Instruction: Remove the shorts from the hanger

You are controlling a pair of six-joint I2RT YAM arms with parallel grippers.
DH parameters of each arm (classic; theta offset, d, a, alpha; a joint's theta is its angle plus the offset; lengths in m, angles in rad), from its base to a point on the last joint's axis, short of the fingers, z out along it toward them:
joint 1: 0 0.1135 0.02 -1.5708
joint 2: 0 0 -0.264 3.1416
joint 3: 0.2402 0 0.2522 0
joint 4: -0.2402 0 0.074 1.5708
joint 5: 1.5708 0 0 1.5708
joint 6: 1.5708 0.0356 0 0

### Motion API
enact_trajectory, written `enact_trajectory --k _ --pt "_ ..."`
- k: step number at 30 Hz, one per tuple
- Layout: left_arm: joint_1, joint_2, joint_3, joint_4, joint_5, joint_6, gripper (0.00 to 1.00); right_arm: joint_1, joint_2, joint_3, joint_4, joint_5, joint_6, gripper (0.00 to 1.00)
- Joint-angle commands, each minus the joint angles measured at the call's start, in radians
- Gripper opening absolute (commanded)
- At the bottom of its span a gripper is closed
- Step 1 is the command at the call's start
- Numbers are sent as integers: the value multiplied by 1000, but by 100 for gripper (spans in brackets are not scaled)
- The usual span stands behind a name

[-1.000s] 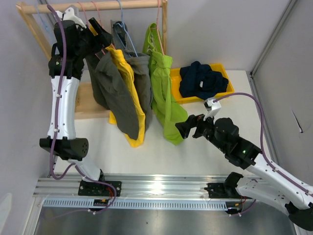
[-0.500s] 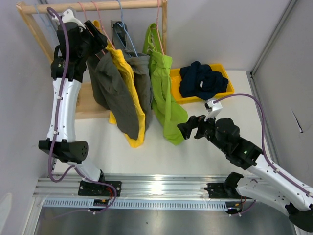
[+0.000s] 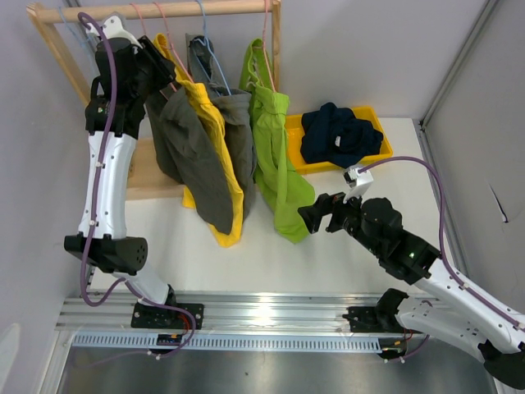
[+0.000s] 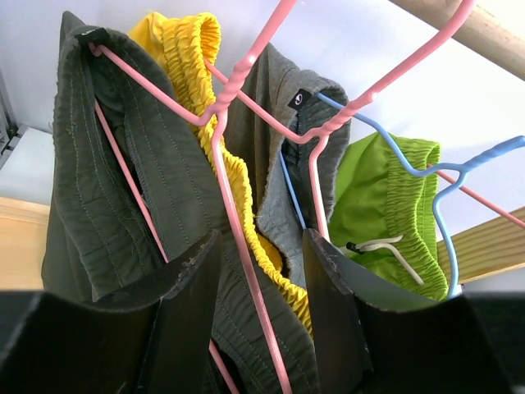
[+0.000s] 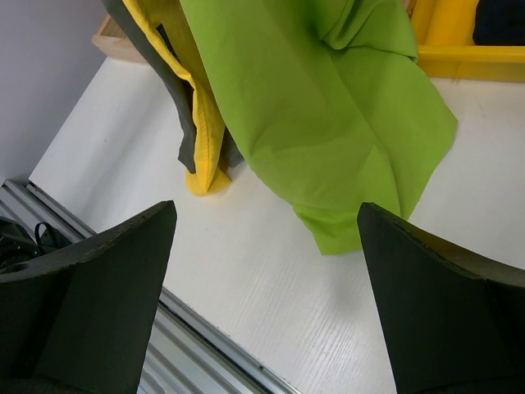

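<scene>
The left arm stands tall from its base and reaches up to the left end of the wooden rack (image 3: 164,11). Its left pincer (image 4: 262,246) points into the hanging clothes, its fingers part spread on either side of the wire of a pink hanger (image 4: 236,75), with a gap showing on the wire's right side. That hanger carries the olive-grey shorts (image 4: 123,164).

The right arm lies low over the counter (image 3: 246,254), its forearm stretched toward the rack. The right pincer (image 3: 310,215) is spread wide and holds nothing, just beside the lower hem of the lime green shorts (image 3: 275,156).

Compared with a second ago, the left pincer has barely moved among the hangers, but its fingers have drawn closer together. The right arm has barely shifted.

Four pairs hang from the rack: the olive-grey shorts nearest its left end, then the yellow shorts (image 3: 215,123), the grey shorts (image 3: 239,131) and the lime green shorts nearest its right post. The long hems of the yellow and lime green pairs reach down to the counter in front of the rack.

A yellow tray (image 3: 294,148) sits on the counter just right of the rack. The navy shorts (image 3: 338,133) lie in it in a crumpled heap, off any hanger.
</scene>
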Motion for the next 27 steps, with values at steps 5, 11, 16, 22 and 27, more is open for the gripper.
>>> enact_trajectory --k 5,11,16,22,27 --pt "-8 10 5 38 -13 6 46 -17 -13 -12 19 3 -14 99" --pt "-8 57 59 4 -17 4 35 -37 -13 -13 18 -9 -21 100" --pt "-8 71 62 2 -20 4 31 -47 -16 -15 15 -20 -21 99" --pt "-8 85 109 -40 -46 6 0 -60 -16 -15 13 -29 -26 100" --pt "-8 56 184 -73 -54 29 0 -61 -8 -10 26 -43 -24 99"
